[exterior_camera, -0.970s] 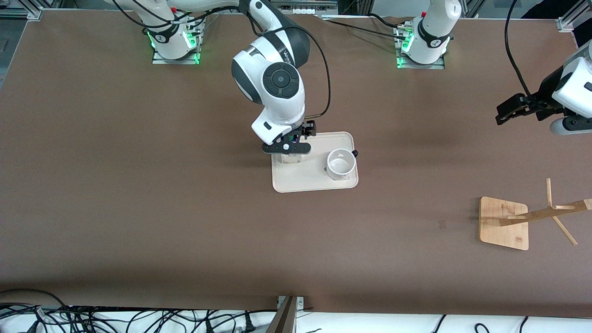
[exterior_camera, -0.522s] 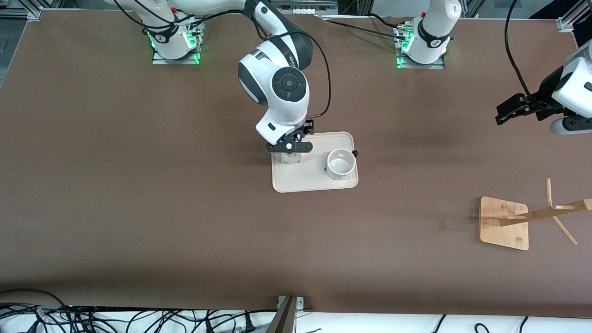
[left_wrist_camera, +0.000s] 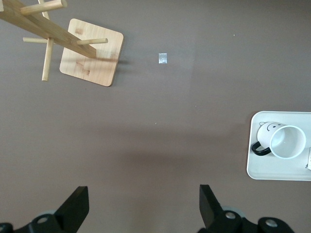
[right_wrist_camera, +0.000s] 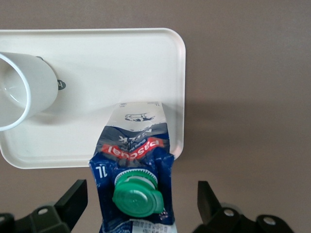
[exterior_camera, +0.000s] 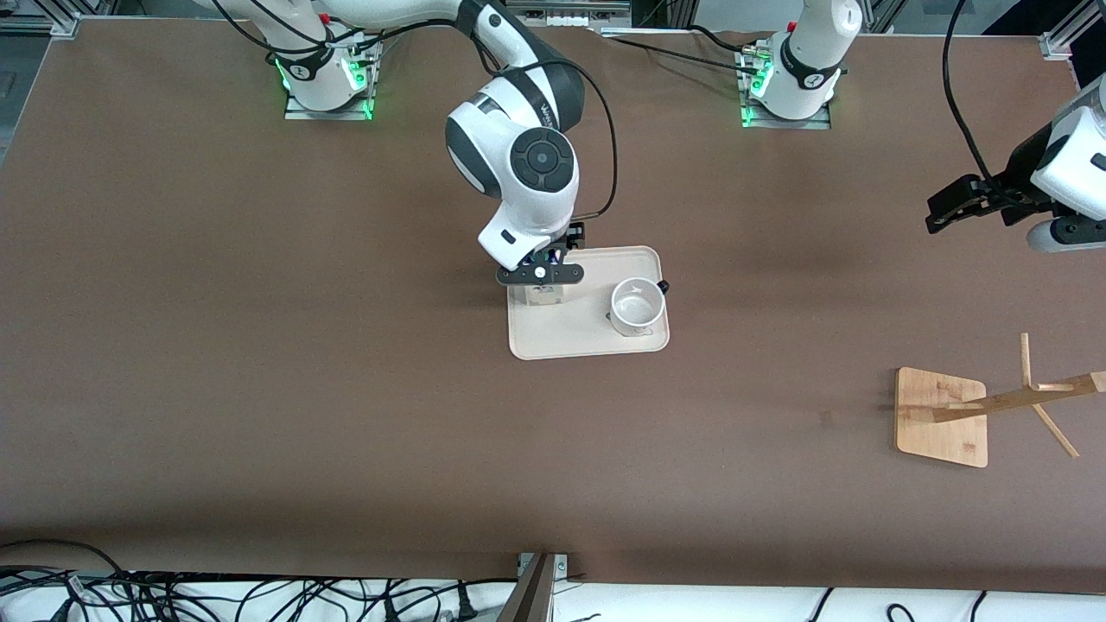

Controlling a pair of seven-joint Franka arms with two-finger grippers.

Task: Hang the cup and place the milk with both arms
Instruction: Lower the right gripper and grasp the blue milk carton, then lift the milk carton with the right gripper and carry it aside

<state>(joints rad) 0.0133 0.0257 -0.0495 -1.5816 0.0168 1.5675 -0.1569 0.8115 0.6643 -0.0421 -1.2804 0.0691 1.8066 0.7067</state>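
The milk [right_wrist_camera: 135,187], a blue-topped carton with a green cap, stands upright on the cream tray [right_wrist_camera: 121,58] at its edge toward the right arm's end. My right gripper [right_wrist_camera: 140,201] is open over it, one finger on each side of the carton top with a gap on both sides. In the front view the right gripper [exterior_camera: 539,278] covers most of the milk [exterior_camera: 543,296]. The cup [exterior_camera: 638,307], white with a smiley face, stands upright on the same tray [exterior_camera: 579,337]. My left gripper [exterior_camera: 946,212] waits open in the air near the left arm's end, holding nothing.
A wooden cup rack [exterior_camera: 942,416] with slanted pegs stands toward the left arm's end, nearer the front camera than the tray. The left wrist view shows the rack [left_wrist_camera: 91,52], the cup [left_wrist_camera: 286,141] and bare brown table under the left gripper [left_wrist_camera: 143,208].
The right arm has shifted a little over the tray, settling its open gripper around the top of the milk. The left arm, cup and rack have not moved.
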